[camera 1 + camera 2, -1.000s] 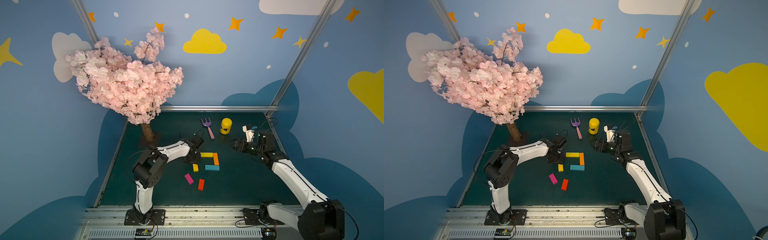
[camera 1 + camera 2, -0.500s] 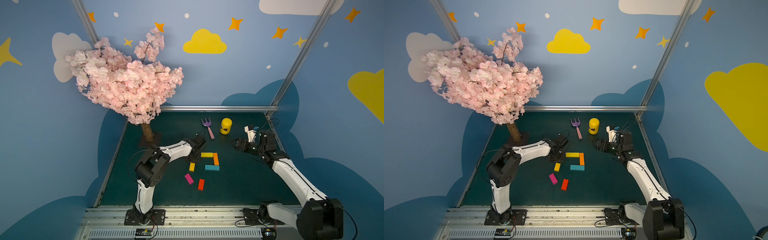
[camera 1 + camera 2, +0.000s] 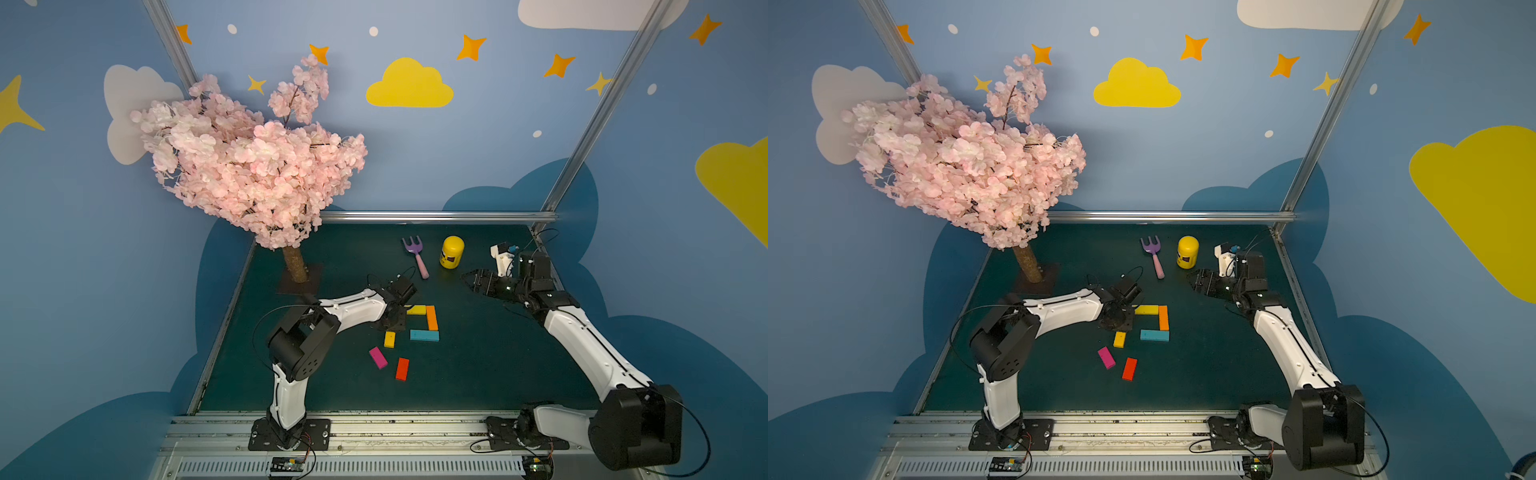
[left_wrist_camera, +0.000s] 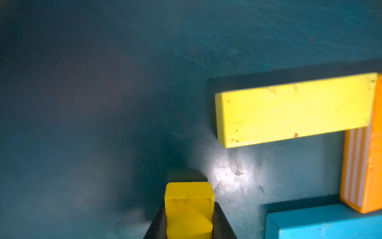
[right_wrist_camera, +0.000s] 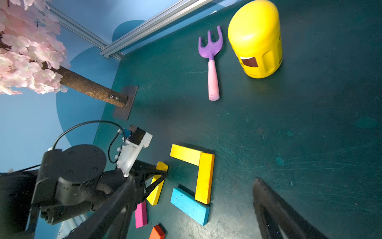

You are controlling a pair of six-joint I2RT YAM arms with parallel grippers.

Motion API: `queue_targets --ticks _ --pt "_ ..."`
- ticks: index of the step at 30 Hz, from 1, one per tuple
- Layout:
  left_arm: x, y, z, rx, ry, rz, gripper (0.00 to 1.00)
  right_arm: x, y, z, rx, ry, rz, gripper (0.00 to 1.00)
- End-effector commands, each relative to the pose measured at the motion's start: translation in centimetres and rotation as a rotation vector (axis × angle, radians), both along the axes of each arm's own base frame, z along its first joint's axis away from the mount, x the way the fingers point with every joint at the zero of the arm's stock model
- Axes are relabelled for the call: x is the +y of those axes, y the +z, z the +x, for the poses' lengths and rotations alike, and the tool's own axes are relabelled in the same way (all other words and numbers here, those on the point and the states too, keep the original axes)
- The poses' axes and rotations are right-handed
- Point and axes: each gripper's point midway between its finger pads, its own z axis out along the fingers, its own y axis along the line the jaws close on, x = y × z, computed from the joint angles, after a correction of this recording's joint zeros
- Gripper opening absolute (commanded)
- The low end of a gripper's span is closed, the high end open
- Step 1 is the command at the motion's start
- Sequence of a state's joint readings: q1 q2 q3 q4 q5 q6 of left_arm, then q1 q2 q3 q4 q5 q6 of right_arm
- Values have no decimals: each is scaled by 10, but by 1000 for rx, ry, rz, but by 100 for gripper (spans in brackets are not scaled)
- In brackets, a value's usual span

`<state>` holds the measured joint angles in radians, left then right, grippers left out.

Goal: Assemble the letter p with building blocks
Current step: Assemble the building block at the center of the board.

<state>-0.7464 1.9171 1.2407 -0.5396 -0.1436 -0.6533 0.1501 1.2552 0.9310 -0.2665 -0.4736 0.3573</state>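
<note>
Pink blossoms of an artificial tree point(image 3: 249, 166) are hanging over the far left corner of the dark green counter point(image 3: 478, 374). Just right of its trunk, the left end effector point(image 3: 394, 327) is reaching down and clamping the gripped yellow block point(image 3: 390, 339) by 1 end. The left wrist view is showing it pinched between the 2 black fingers point(image 4: 222, 223).

A magenta block point(image 3: 377, 358) and a red block point(image 3: 402, 368) are lying loose nearer the robot, apart from each other.

The letter p point(image 3: 417, 309) is sitting unfinished at the middle of the counter. The far yellow block point(image 3: 1146, 309) is forming its far side. An orange block point(image 3: 432, 318) is making the right side and touching it. A teal block point(image 3: 424, 335) is lying along the near side against the orange block. The gripped yellow block is sitting on the open left side, with gaps showing between it and its 2 neighbours.

Behind the loop, a purple toy rake point(image 3: 415, 257) is lying beside an upright yellow jar point(image 3: 451, 252).

At the right, the right end effector point(image 3: 468, 279) is hovering with its jaws apart.
</note>
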Motion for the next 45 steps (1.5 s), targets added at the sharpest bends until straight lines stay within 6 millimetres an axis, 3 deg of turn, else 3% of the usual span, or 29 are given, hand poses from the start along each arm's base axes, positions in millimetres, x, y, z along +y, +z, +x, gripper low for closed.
queue_targets --ticks 1,16,45 --pt "-5 -2 -7 26 50 -46 24 -5 -4 0 25 -4 -28 88" --pt "-27 -6 1 25 39 -46 21 -9 -12 -2 35 -4 -32 88" --pt "-20 -21 9 21 106 20 19 -4 -17 -4 47 18 12 88"
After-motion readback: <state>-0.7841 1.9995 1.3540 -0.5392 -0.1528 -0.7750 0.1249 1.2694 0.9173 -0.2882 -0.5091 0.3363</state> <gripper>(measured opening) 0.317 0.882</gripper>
